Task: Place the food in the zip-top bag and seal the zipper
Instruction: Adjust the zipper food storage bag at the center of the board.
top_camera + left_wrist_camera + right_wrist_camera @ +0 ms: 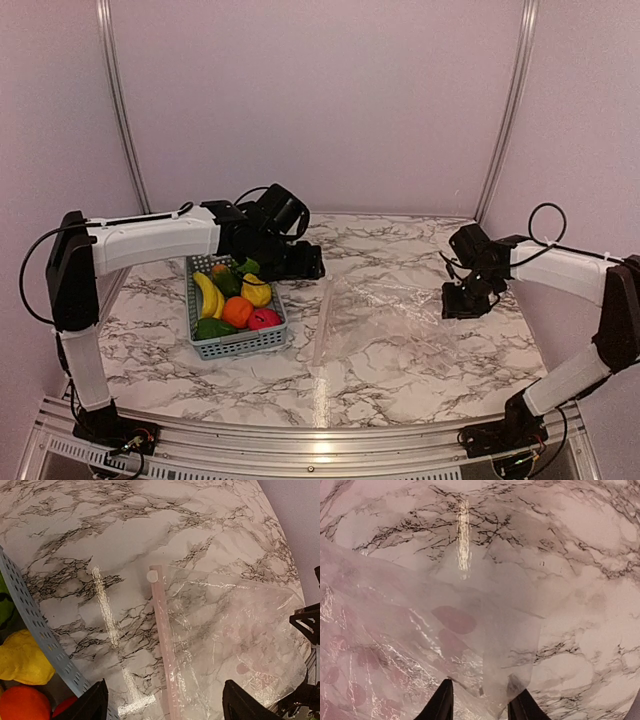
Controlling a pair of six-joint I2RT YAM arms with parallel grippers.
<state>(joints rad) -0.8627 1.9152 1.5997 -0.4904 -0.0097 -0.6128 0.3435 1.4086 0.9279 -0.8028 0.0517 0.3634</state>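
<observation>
The food (pixel 237 311), yellow bananas with orange, red, yellow and green pieces, lies in a grey-blue mesh basket (pixel 240 346). The zip-top bag (pixel 385 315) lies flat and clear on the marble to its right. Its zipper (pixel 165 645) runs along the left edge, with the slider tab (pixel 152 576) at the far end. My left gripper (pixel 167 702) hovers open over the zipper, beside the basket. My right gripper (pixel 482 700) is at the bag's right corner; its jaws stand partly apart with the bag (pixel 395 630) film between them.
The basket wall (pixel 40 630) and a yellow piece (pixel 22 657) sit just left of my left fingers. Purple walls with metal rails (pixel 505 110) close in the marble table (pixel 400 380) at the back and sides.
</observation>
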